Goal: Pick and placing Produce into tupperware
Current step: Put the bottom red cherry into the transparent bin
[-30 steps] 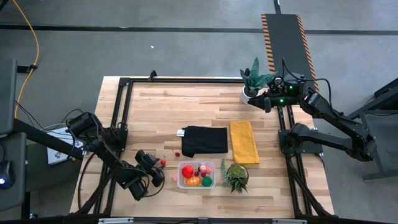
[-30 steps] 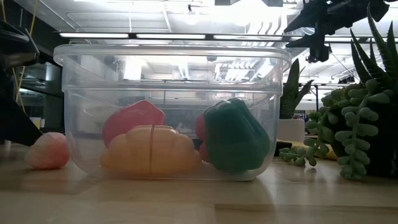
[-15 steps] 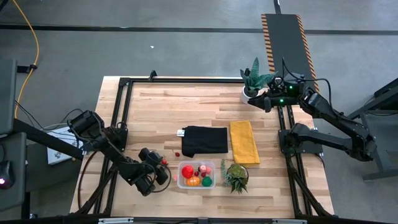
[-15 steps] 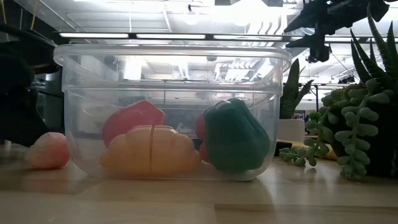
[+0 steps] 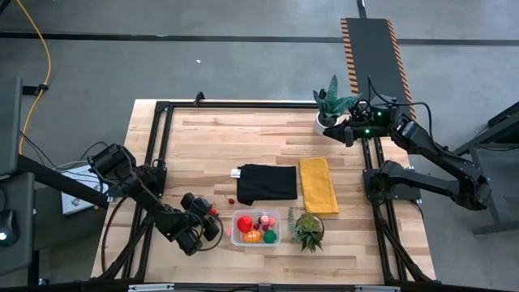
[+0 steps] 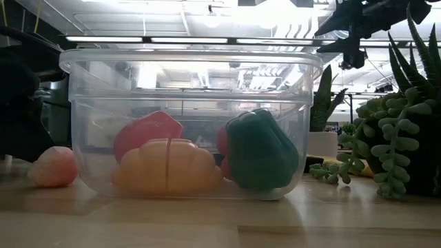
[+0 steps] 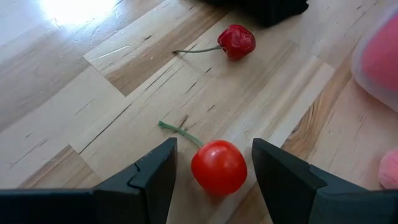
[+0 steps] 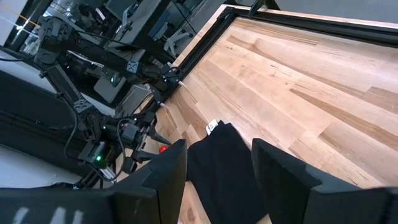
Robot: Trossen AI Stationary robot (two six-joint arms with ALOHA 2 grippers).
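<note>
Wood surface (image 5: pixel 211 138): cherry (image 7: pixel 218 167) lies between left hand's (image 7: pixel 214 177) spread, empty fingers; right hand (image 8: pixel 214 168) released, far.

Produce (image 5: pixel 253 236) in tupperware (image 5: pixel 276 216); cherry (image 7: pixel 218 167) between jaws, seemingly untouched.

**Setting: a robotics laboratory or workshop floor**

A butcher-block table (image 5: pixel 259 138) framed by black metal rails (image 5: pixel 154 154) stands on a bare grey concrete floor (image 5: pixel 203 65); black lines cross the floor, and a dark ramp edged in orange-and-black hazard stripes (image 5: pixel 371 49) lies behind the table; a yellow cable (image 5: pixel 45 49) trails across the concrete; the level view shows long fluorescent ceiling lights (image 6: pixel 186 39) under an open industrial ceiling; the right wrist view shows equipment and cabling beyond the table edge.
</note>
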